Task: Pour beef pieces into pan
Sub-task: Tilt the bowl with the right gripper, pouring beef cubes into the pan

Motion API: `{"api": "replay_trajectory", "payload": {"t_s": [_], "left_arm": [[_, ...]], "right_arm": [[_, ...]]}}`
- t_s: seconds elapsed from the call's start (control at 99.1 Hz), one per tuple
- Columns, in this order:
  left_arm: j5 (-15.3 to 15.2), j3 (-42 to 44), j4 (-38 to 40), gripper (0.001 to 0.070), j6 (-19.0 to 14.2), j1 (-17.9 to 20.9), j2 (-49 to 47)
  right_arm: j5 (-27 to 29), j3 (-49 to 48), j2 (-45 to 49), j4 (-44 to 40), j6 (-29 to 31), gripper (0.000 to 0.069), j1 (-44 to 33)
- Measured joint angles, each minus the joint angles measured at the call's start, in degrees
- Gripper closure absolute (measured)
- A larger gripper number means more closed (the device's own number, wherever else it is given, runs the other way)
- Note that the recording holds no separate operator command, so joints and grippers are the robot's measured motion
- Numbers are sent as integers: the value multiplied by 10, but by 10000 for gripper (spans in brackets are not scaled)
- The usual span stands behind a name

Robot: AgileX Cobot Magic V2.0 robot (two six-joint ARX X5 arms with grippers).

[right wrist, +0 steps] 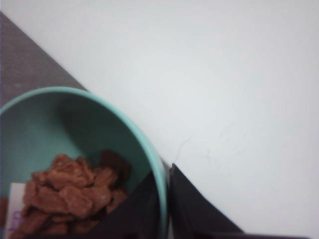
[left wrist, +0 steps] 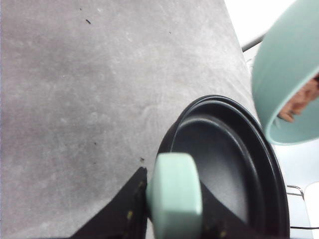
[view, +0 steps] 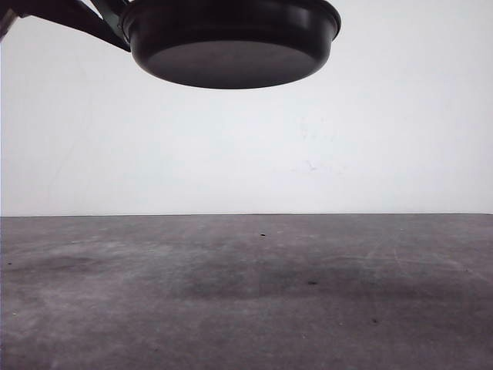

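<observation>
Left tool (left wrist: 172,211) grips the pan (left wrist: 234,159) handle; right tool (right wrist: 167,199) pinches the bowl (right wrist: 75,119) rim, beef pieces (right wrist: 70,194) inside.

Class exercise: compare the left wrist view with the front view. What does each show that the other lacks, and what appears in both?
Left wrist view alone: the pan's empty inside, its mint-green handle held in the left gripper, and a teal bowl tilted above the rim with beef pieces at its lip. Front view alone: the pan's underside, held high in the air, and the white wall behind. Both: the pan and the grey table.
</observation>
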Motion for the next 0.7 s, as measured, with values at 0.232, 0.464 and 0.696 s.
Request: {"api": "replay_trajectory", "payload": {"t_s": [0.232, 0.464, 0.696], "left_arm": [[1, 27, -19, 651, 1, 18, 1], [10, 50, -27, 651, 1, 30, 1], [10, 50, -35, 651, 1, 30, 3]], "right_arm": [[5, 0, 0, 15, -69, 676, 9], [5, 0, 0, 61, -146, 677, 11], [-16, 0, 0, 118, -268, 677, 16]]}}
